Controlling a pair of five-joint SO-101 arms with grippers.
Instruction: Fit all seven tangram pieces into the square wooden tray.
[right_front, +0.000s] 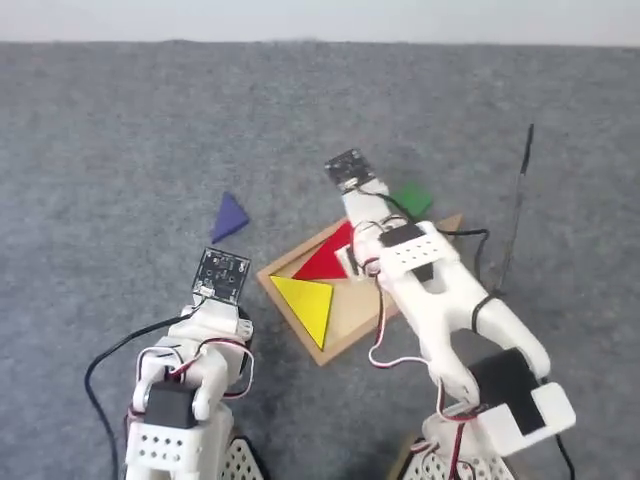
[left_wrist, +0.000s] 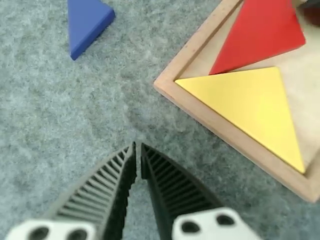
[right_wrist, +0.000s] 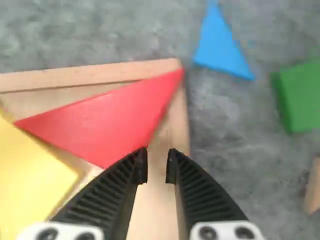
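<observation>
Two pieces are lying in the tray (left_wrist: 235, 137): a yellow triangle (right_front: 308, 303) in the near corner and a red triangle (right_front: 325, 262) right behind it. I am holding the right claw (right_wrist: 156, 160) over the tray, its tips slightly apart and gripping nothing, hanging at the red triangle's edge above bare wood. The left claw (left_wrist: 138, 148) is hovering over the table just off the tray's corner, its tips almost together and empty. A dark blue triangle (right_front: 230, 216) is sitting on the table apart from the tray, on the left arm's side. A green piece (right_front: 412, 200) and a light blue triangle (right_wrist: 218, 45) are lying just beyond the tray's far rim.
</observation>
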